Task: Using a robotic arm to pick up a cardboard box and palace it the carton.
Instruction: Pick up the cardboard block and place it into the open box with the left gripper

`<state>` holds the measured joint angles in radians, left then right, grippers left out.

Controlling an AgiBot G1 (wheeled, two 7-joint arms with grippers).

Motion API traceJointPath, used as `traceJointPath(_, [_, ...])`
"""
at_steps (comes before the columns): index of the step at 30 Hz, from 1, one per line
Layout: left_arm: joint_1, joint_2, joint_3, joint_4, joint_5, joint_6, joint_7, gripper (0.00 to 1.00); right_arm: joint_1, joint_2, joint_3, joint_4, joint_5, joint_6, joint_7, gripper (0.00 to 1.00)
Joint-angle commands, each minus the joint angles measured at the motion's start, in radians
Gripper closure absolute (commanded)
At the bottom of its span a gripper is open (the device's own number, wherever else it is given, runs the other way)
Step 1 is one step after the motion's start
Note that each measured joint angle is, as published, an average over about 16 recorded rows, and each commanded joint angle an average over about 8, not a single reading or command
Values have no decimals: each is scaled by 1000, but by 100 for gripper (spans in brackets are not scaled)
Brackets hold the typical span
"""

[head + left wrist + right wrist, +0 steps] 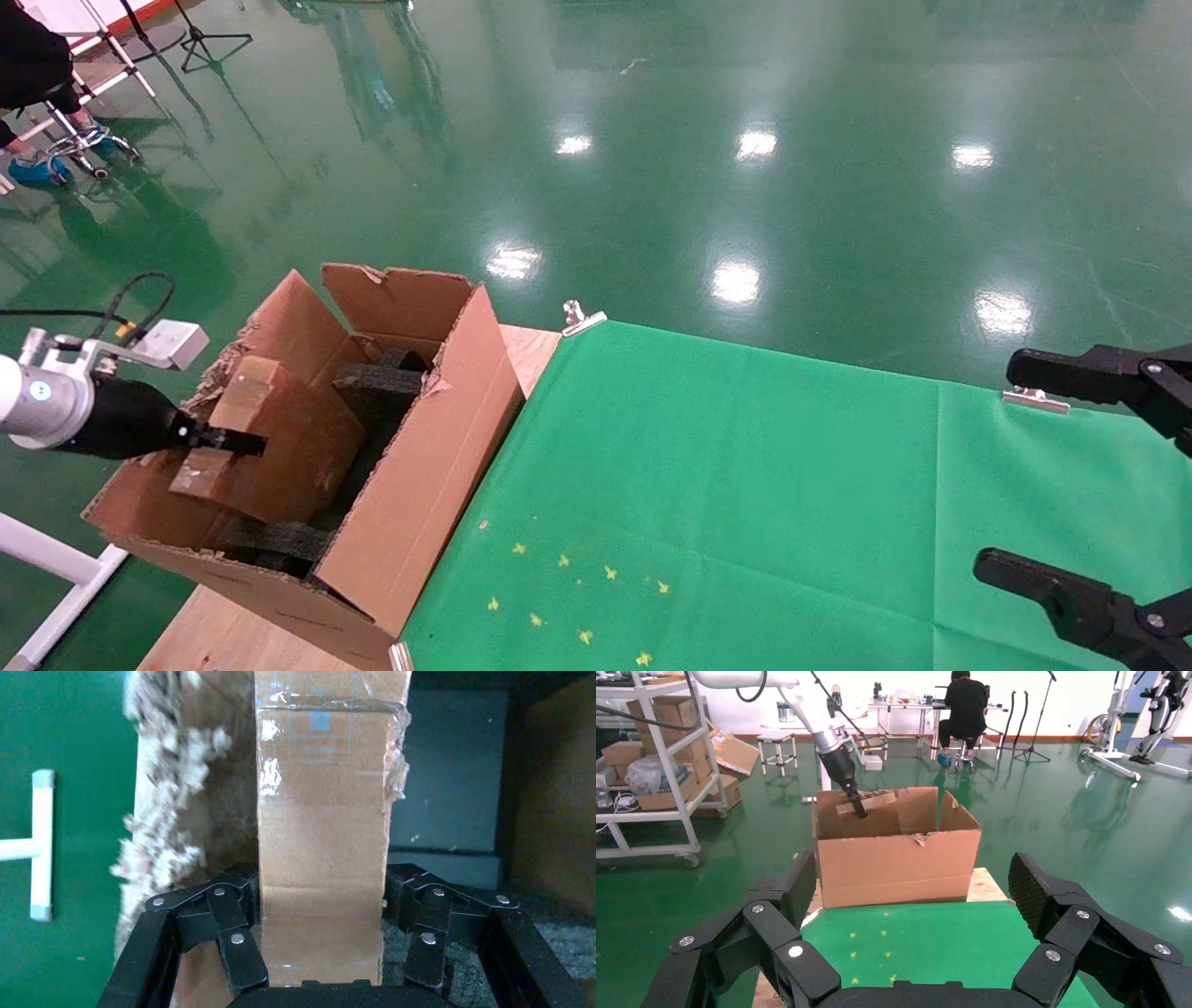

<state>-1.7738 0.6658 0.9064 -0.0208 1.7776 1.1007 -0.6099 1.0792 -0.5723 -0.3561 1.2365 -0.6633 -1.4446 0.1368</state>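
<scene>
One carton (410,485), large and open-topped, stands at the left end of the table (223,638), partly on bare wood beside the green cloth (745,485); its flaps are upright, and the flap nearest the left arm has a ragged, torn edge. Black foam pieces (377,382) lie inside it. Next in size, the cardboard box (270,438) sits tilted within the carton's opening, its upper end above the torn flap and its lower part down among the foam. The left gripper (320,952), carried by the robotic arm (56,405) reaching in from outside the carton, is clenched on one end of this box; the left wrist view shows both sets of fingers (235,934) pressed against opposite faces, with glossy tape visible at the far end. The right gripper (912,903) is parked well apart over the far end of the cloth, fingers spread and holding nothing. Judged status: placement is nearly complete, release not yet made. Risks: the box is held at one end only, so it may pivot in the grip; on letting go it could lodge slantwise on a foam piece rather than lie flat; the wrist could snag the torn flap on withdrawal and drag the carton toward the table edge.
</scene>
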Motion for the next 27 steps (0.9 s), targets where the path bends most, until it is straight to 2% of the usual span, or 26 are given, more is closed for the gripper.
traceJointPath(1, [9, 5, -2, 9, -3, -6, 1, 100, 0, 0, 0, 0, 0, 0, 0, 0])
traceJointPath(10, [50, 24, -10, 24, -15, -50, -3, 100, 0, 0, 0, 0, 0, 0, 0, 0])
traceJointPath(21, [93, 46, -14, 31, -21, -160, -25, 100, 0, 0, 0, 0, 0, 0, 0, 0])
traceJointPath(27, [112, 58, -15, 32, -22, -172, -31, 100, 0, 0, 0, 0, 0, 0, 0, 0])
